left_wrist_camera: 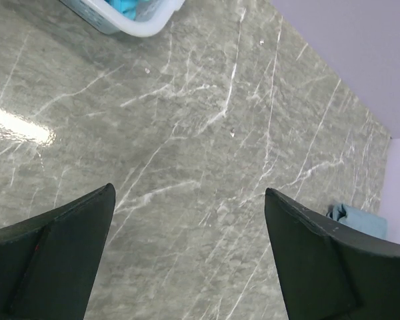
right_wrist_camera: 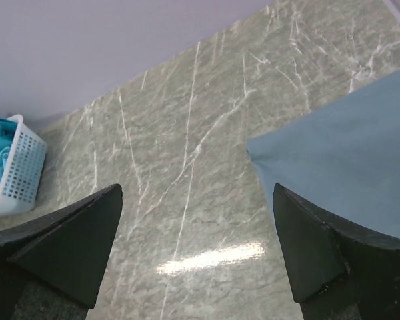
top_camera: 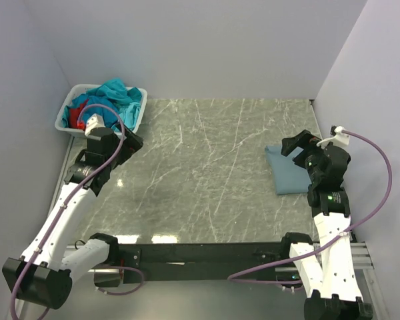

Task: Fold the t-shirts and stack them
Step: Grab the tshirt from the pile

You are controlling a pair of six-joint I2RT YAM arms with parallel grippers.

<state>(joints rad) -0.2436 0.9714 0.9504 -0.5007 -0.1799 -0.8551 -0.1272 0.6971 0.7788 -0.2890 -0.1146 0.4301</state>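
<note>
**Fig.** Both arms over the table (top_camera: 207, 173). The left gripper (left_wrist_camera: 188, 193), jaws wide apart and empty, hangs just beside the basket (top_camera: 140, 110) in the far-left corner. Teal shirts (top_camera: 117, 93) and a red shirt (top_camera: 80, 113) lie heaped in the basket. The right gripper (right_wrist_camera: 197, 190), likewise spread and empty, hangs above the far-left corner of the folded slate-blue shirt (top_camera: 290, 177), which lies flat near the right edge. A broad stretch of table separates that shirt's left edge from the basket.

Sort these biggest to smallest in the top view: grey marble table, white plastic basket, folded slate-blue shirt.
Biggest first:
grey marble table
white slatted plastic basket
folded slate-blue cloth shirt, partly hidden by the right gripper
</note>
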